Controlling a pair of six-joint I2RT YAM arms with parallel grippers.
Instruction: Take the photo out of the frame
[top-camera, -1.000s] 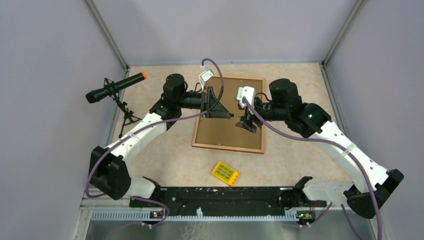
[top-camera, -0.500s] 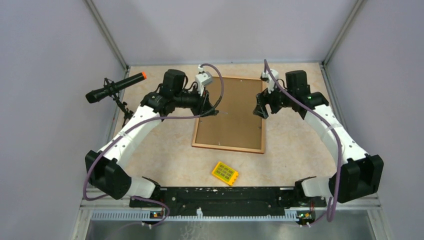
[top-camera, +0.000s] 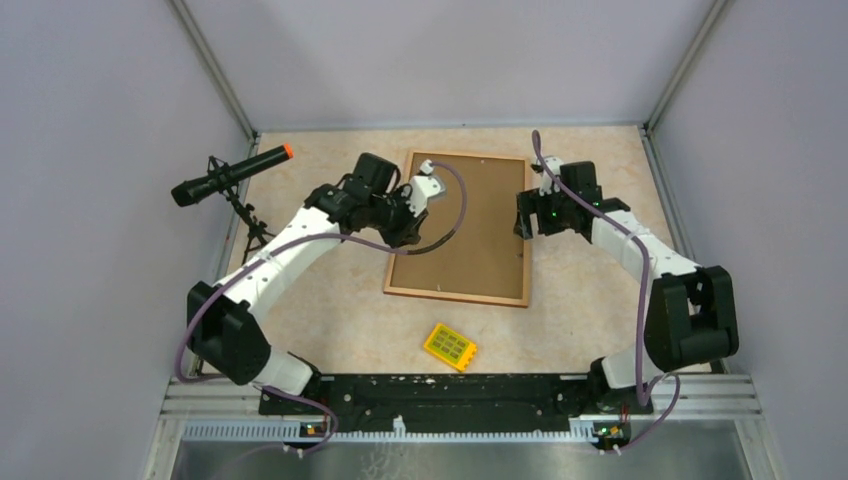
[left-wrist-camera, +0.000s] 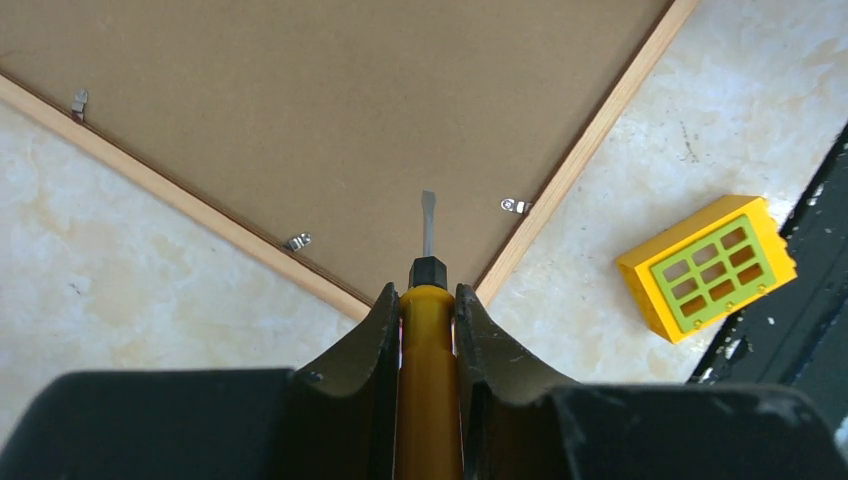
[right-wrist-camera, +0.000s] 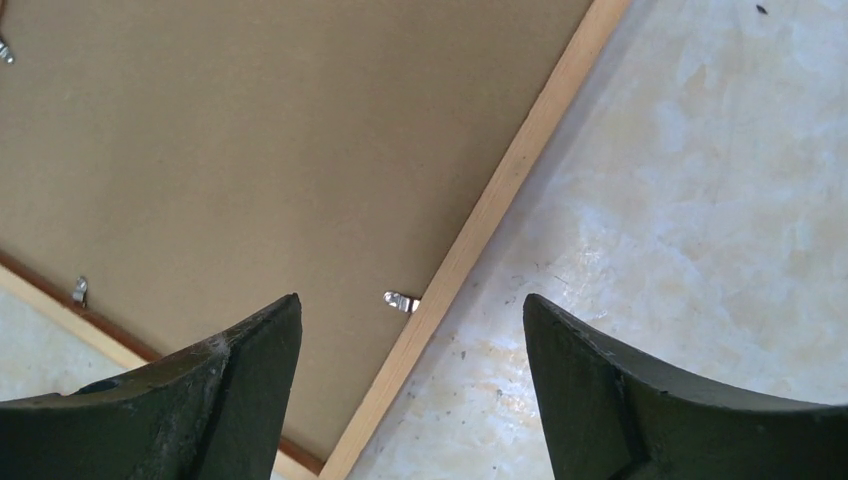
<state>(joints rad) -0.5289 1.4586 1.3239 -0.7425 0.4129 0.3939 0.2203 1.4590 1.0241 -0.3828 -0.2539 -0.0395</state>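
The frame (top-camera: 505, 296) lies face down in mid-table, brown backing board up, with a light wood rim (left-wrist-camera: 590, 140). The photo is hidden under the board. My left gripper (top-camera: 405, 226) is over the frame's left edge. It (left-wrist-camera: 428, 295) is shut on a yellow-handled screwdriver (left-wrist-camera: 428, 380), whose flat blade points over the board just inside a corner. Small metal clips (left-wrist-camera: 513, 206) hold the board. My right gripper (top-camera: 527, 214) is open and empty above the frame's right rim (right-wrist-camera: 500, 200), with a clip (right-wrist-camera: 400, 300) between its fingers (right-wrist-camera: 250, 370).
A yellow block with a green grid (top-camera: 449, 346) lies near the front, also in the left wrist view (left-wrist-camera: 708, 265). A black microphone on a tripod (top-camera: 230, 175) stands at the left wall. The black base rail (top-camera: 450, 390) runs along the near edge.
Both grippers have moved outward from over the board's middle. The left turned and came to the frame's left edge with the screwdriver. The right drew back to the right rim.
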